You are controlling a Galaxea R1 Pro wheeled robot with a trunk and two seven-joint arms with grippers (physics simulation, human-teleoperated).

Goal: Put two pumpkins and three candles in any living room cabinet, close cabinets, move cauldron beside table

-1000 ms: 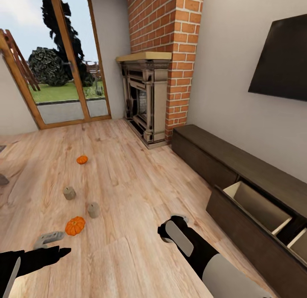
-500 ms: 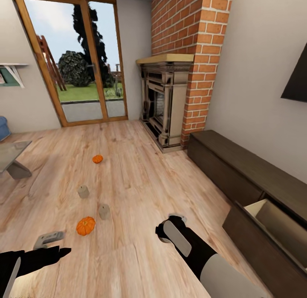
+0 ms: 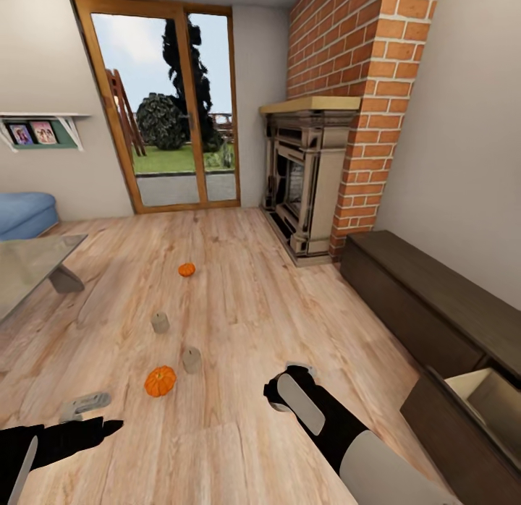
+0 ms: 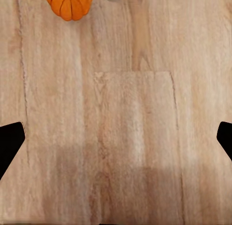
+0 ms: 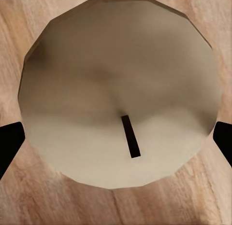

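Note:
Two pumpkins lie on the wood floor, a small one point(image 3: 187, 269) farther off and a larger one point(image 3: 160, 381) nearer; the larger pumpkin point(image 4: 69, 4) also shows in the left wrist view. Two candles point(image 3: 160, 322) point(image 3: 192, 360) stand between them. In the right wrist view a third candle point(image 5: 116, 75), seen from above with its dark wick, sits between the fingers of my right gripper point(image 5: 116, 143) point(image 3: 288, 391), which is shut on it. My left gripper point(image 3: 96, 414) point(image 4: 116, 140) hangs open over bare floor near the larger pumpkin. The cabinet point(image 3: 423, 295) runs along the right wall. The cauldron is out of view.
One cabinet drawer point(image 3: 483, 389) at the lower right stands open, showing its pale inside. The glass table point(image 3: 29, 262) is at the left, a blue sofa point(image 3: 25, 212) behind it. A fireplace point(image 3: 304, 179) and brick chimney stand at the back beside glass doors.
The camera has turned left, so everything has slid right in the picture; the table, sofa and wall shelf have come into view. Both arms hold their pose.

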